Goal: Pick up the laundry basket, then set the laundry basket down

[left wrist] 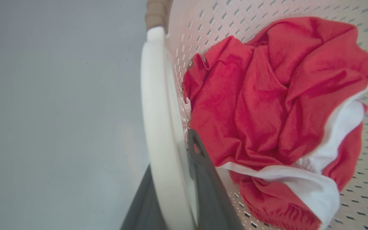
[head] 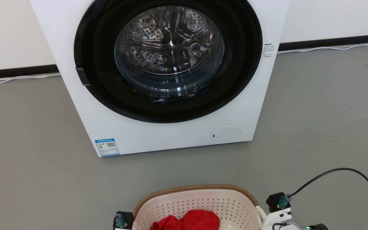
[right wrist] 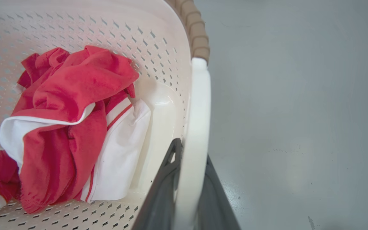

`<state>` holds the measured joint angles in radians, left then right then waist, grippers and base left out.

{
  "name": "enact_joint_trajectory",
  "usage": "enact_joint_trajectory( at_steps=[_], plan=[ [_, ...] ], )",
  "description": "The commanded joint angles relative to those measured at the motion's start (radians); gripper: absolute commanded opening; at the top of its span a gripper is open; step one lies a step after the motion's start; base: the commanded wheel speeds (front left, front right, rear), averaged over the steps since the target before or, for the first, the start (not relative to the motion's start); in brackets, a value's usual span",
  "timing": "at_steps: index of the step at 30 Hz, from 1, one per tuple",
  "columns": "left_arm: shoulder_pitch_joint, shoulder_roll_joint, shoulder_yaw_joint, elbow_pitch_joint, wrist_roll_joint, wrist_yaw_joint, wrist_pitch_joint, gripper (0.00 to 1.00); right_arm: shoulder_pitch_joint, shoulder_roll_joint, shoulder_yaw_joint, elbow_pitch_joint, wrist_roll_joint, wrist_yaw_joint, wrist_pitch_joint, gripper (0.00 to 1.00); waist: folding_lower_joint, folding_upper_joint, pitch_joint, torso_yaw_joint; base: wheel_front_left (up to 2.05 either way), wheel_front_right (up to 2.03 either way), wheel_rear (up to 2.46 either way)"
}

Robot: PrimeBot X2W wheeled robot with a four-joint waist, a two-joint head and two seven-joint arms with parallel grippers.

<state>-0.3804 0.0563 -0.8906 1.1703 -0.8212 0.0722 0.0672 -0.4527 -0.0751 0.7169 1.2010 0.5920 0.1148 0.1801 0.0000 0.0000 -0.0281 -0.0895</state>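
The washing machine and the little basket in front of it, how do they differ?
The washing machine is far bigger than the basket. The machine has solid white walls and a black round door; the basket is cream, full of holes, with a brown rim. The machine's drum looks empty; the basket holds red and white clothes. Both are pale.

I read the laundry basket [head: 203,204] at the bottom centre of my head view, upright with its open side up, in front of the washing machine [head: 158,137] and well apart from it.

- Body: cream-white plastic, rounded-rectangular, with perforated walls and base.
- Rim [right wrist: 197,35]: brown, woven-look band.
- Handles: one smooth white handle per side, the left handle [left wrist: 153,111] and the right handle [right wrist: 198,121].
- Load: a crumpled red-and-white garment [left wrist: 267,105] (lying on the base).
- Contact with the floor [head: 43,179]: I cannot confirm it.
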Motion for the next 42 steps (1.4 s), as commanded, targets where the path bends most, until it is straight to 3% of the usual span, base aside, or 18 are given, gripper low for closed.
enact_joint_trajectory(
  at_steps=[1, 29, 42],
  plan=[
    [-0.055, -0.006, 0.009, -0.021, -0.007, 0.001, -0.015, 0.0, -0.019, 0.025, 0.026, -0.022, 0.003, 0.016, -0.016, 0.0, 0.0, 0.0, 0.0, 0.0, 0.0, 0.0, 0.0],
    [-0.098, -0.006, -0.056, 0.003, -0.076, 0.007, -0.034, 0.0, -0.045, 0.025, 0.053, -0.012, 0.036, 0.016, -0.056, 0.0, 0.0, 0.0, 0.042, 0.007, 0.0, 0.0, 0.0],
    [-0.333, 0.012, -0.033, 0.033, -0.064, 0.005, -0.134, 0.0, -0.237, 0.025, 0.016, -0.019, 0.004, 0.016, -0.243, 0.0, 0.0, 0.0, 0.329, 0.031, 0.0, 0.0, 0.0]
  ],
)
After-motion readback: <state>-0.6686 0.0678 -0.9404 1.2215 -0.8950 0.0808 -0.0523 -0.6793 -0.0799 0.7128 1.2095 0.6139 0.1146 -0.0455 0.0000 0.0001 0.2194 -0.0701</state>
